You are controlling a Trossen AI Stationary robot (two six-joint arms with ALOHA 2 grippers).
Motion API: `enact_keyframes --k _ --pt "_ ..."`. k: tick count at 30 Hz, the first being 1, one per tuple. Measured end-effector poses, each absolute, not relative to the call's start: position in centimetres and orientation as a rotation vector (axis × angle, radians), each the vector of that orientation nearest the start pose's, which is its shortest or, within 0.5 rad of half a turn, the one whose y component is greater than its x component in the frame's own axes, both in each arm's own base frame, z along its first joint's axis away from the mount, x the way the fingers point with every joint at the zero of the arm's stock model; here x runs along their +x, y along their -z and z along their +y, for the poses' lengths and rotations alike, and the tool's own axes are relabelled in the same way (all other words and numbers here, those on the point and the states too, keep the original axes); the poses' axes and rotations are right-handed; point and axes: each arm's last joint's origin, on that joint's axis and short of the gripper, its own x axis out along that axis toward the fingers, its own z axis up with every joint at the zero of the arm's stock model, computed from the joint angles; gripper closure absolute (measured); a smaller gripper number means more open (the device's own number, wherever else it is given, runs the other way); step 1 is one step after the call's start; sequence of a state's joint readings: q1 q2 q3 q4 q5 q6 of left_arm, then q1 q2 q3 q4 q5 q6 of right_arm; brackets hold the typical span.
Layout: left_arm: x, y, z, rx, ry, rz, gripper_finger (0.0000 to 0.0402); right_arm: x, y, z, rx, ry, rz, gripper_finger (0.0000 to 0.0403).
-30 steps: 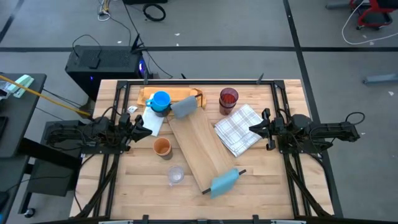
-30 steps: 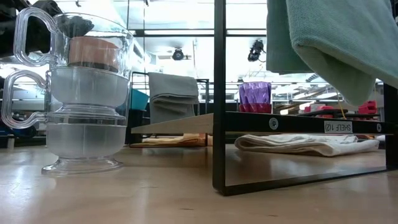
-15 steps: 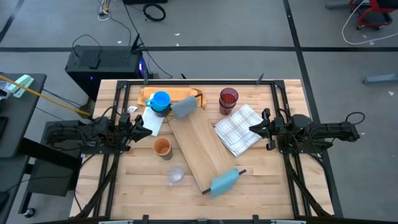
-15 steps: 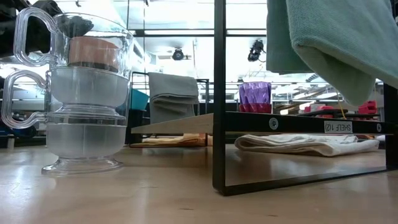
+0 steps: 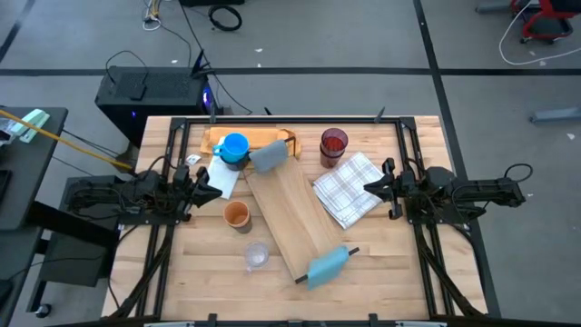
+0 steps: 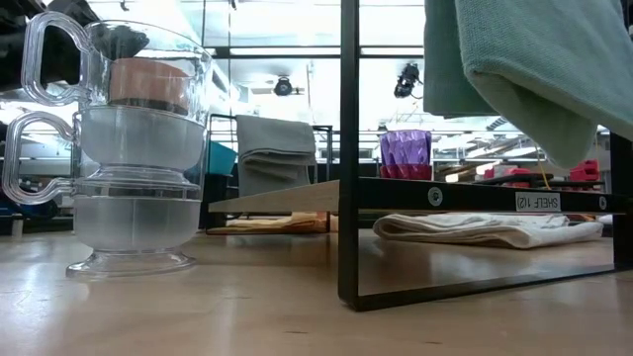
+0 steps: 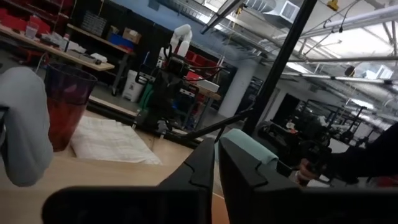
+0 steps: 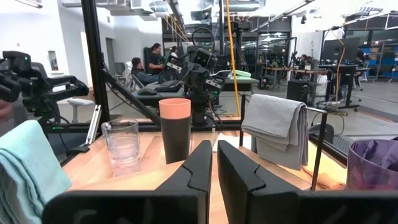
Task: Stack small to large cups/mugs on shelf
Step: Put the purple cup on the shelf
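In the low view a stack of clear glasses (image 6: 129, 148) is standing closest on the tabletop (image 6: 247, 316), its handles both in view at the left edge, with an orange cup showing dimly through the top glass. A dark frame post and a pale green cloth (image 6: 534, 59) are blocking much of what lies behind. From above, the shelf (image 5: 290, 213) is lying diagonally across the middle, a blue-grey piece at each end, bare of cups. The glasses (image 5: 257, 256) are sitting just beside its near left edge, and the orange cup (image 5: 237, 214) farther back, near the left gripper (image 5: 204, 188). The right gripper (image 5: 374, 189) is resting at the right edge beside the checked cloth (image 5: 347, 189). Each wrist view is showing its jaws pressed together, empty. Farther back, the blue mug (image 5: 234, 147) is sitting on something dark that is mostly hidden, and the purple tumbler (image 5: 333, 145) is standing apart to the right.
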State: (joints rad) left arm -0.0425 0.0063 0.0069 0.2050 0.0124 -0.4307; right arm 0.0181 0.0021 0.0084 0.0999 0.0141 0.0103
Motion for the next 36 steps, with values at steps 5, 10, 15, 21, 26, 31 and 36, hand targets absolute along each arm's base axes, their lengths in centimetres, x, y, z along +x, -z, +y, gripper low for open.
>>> enact_keyframes --k 5,10,15,21,26,31,36 --pt "9.6 -18.5 -0.4 -0.409 0.095 -0.192 0.0376 9.6 -18.3 0.1 0.021 -0.001 -0.179 0.0371" --pt "9.4 -19.0 -0.3 -0.347 0.060 -0.257 0.0368 8.8 -21.1 0.1 0.024 -0.002 -0.319 0.0371" --pt "8.9 -20.5 0.0 -0.299 -0.023 -0.427 0.0366 7.5 -25.7 0.0 0.029 0.013 -0.424 0.0371" --pt "7.7 -23.7 0.1 -0.262 -0.054 -0.548 0.0374 7.2 -32.7 0.0 0.025 0.017 -0.461 0.0371" --pt "6.2 -27.2 0.2 -0.231 -0.057 -0.638 0.0378 8.9 -39.2 0.0 -0.016 0.027 -0.474 0.0371" --pt "5.2 -31.0 0.2 -0.214 -0.064 -0.667 0.0376 10.7 -44.8 -0.2 -0.073 0.058 -0.384 0.0371" --pt "5.9 -34.7 0.2 -0.167 -0.083 -0.595 0.0375 12.2 -49.7 -0.2 -0.086 0.016 -0.372 0.0371"
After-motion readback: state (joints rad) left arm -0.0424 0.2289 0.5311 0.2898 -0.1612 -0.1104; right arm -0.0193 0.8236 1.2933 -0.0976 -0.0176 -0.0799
